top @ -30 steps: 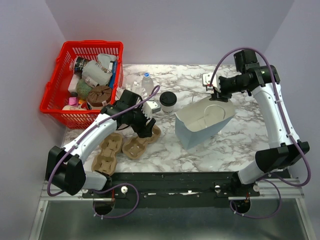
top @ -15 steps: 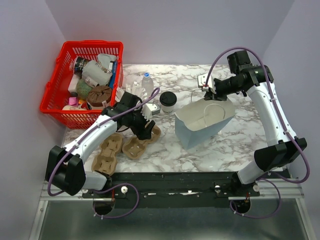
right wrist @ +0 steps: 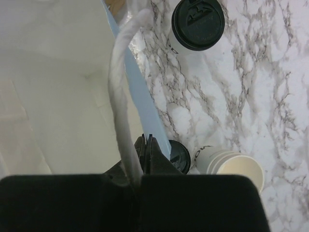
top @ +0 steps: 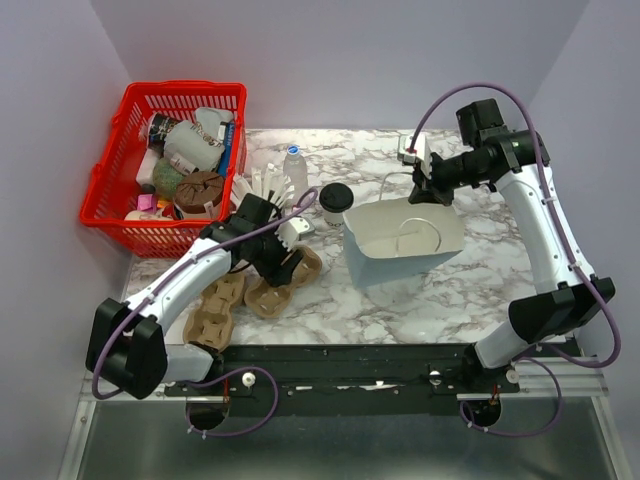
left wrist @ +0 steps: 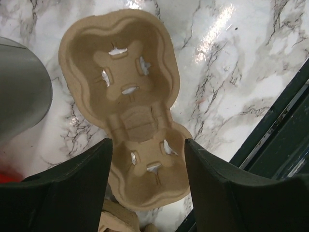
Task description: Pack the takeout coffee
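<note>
Right gripper pinching bag rim, cream cup upright, round black lid

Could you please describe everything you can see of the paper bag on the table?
The paper bag is pale blue outside and white inside, with white cord handles. It stands upright on the marble table, mouth open, and nothing shows inside it. The right claw is shut on its far rim beside one handle. A lidded coffee cup stands close by one far corner; whether they touch I cannot tell.
</note>
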